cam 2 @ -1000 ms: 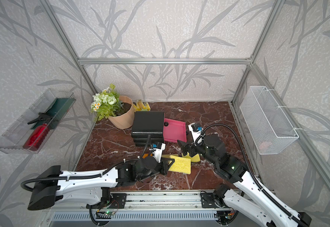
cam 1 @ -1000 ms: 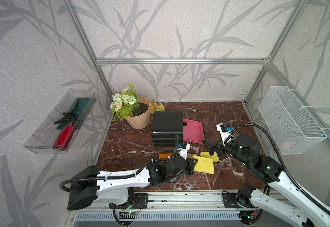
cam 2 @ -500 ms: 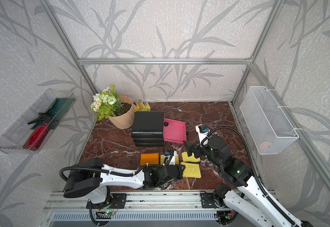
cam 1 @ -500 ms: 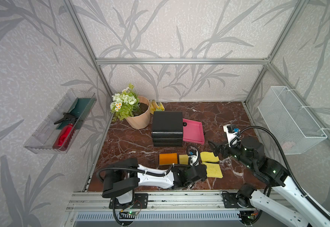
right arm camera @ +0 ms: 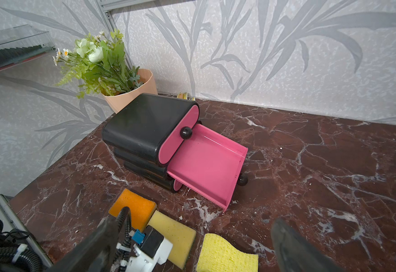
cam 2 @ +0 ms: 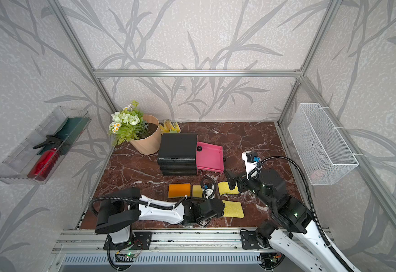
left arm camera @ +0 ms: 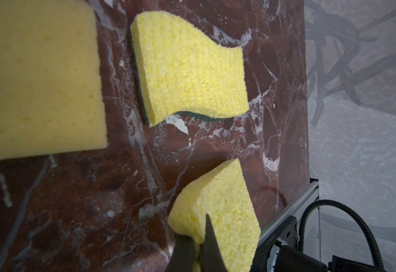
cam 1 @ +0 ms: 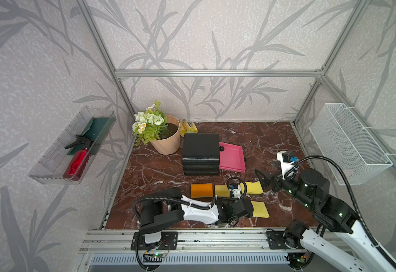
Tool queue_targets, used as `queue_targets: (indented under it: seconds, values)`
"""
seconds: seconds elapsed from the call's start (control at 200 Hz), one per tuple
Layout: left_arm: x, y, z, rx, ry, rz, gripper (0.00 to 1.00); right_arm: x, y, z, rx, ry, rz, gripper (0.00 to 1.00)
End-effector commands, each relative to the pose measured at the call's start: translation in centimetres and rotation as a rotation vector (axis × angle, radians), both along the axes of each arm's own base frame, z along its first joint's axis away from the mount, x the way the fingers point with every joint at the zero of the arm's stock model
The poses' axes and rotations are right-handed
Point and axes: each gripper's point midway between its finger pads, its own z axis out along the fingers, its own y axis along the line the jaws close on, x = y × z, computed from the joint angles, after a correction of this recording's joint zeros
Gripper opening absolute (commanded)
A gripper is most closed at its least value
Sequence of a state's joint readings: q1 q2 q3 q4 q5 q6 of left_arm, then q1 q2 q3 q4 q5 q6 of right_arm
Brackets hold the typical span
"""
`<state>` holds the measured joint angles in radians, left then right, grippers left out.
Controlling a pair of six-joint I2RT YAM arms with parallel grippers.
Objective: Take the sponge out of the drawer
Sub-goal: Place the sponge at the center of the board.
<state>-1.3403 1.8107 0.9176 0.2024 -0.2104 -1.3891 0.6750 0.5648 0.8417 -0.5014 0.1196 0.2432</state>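
Out on the marble surface [cam 1: 263,141], pinching a yellow foam sponge [left arm camera: 223,207] in the left hand [left arm camera: 198,242], holding the right hand [cam 1: 261,180] wide, leaving the pink plastic drawer [right arm camera: 206,162] bare; seemingly finishing up.

The drawer cabinet [cam 1: 200,150] was pictured on the table [cam 1: 263,136], one drawer [cam 1: 231,156] drawn out to its right. A flower pot [cam 1: 166,139] was set just left of the cabinet, bananas [cam 1: 188,128] behind it. Three sponges [cam 1: 221,190] were laid in a row before the cabinet, a fourth sponge [cam 1: 259,209] farther forward. A tray [cam 1: 58,162], a bottle [cam 1: 76,162] laid in it, was hung well to the cabinet's left, a wire basket [cam 1: 350,146] well to its right.
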Motion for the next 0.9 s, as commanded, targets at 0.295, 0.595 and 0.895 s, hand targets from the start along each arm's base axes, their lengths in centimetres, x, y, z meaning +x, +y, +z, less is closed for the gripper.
queue_targets:
  seconds: [0.295,0.595,0.895]
  values:
    - [0.36,-0.09,-0.16,-0.021,0.053,0.040,0.30,-0.15,-0.41,-0.56,-0.006,0.009,-0.012,1.00]
    - [0.35,-0.19,0.00,-0.020,0.056,0.036,0.41,-0.10,-0.51,-0.62,-0.013,0.006,-0.016,1.00]
    - [0.29,-0.54,0.20,-0.005,0.062,0.022,0.52,-0.12,-0.55,-0.73,-0.019,0.006,-0.017,0.99]
